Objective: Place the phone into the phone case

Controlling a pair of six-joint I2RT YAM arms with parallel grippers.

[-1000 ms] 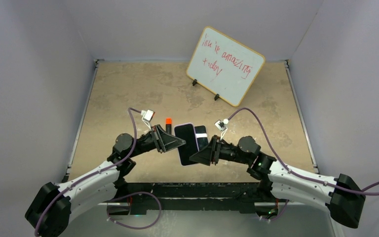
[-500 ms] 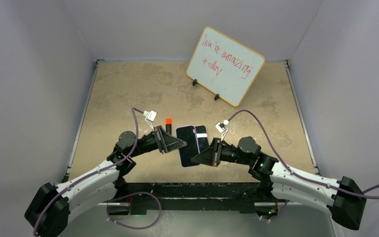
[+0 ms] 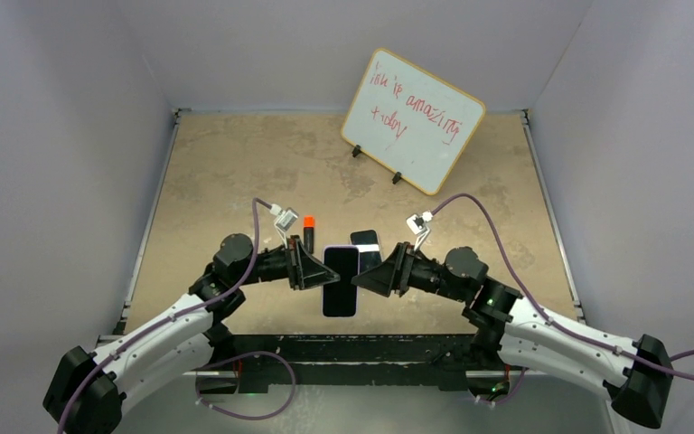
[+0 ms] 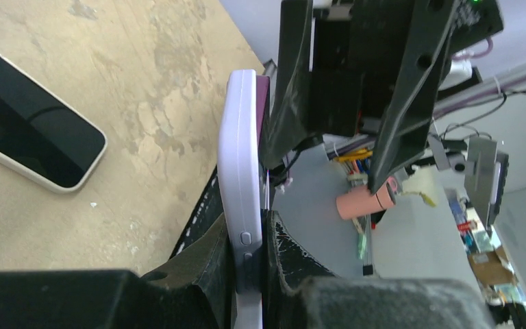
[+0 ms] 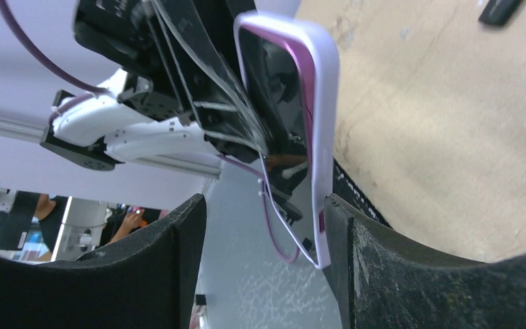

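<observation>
The left pincer (image 3: pixel 323 271) is pinching the phone case (image 3: pixel 341 282) by one long side. In the left wrist view its two black fingers (image 4: pixel 209 257) press on either side of the pale lavender shell (image 4: pixel 240 137), which shows there edge-on with its side buttons visible. Seen from above, the case is held between the two arms near the table's (image 3: pixel 235 163) near edge, its dark hollow face turned upward inside the lavender rim. The right pincer (image 3: pixel 366 278) comes at the case from the opposite side with its fingers spread wide. In its own wrist view the case's rim (image 5: pixel 318 103) lies just beside one finger (image 5: pixel 383 274) and well apart from the other, and whether it touches the nearer one I cannot tell. The phone (image 3: pixel 367 239) lies flat on the table, screen up, just behind the case and partly hidden by it. In the left wrist view its glossy black face and thin pale edge (image 4: pixel 27 137) are clear. A black marker with an orange cap (image 3: pixel 308 226) lies just behind the left pincer, and a whiteboard with red writing (image 3: pixel 413 120) stands propped at the far side.
</observation>
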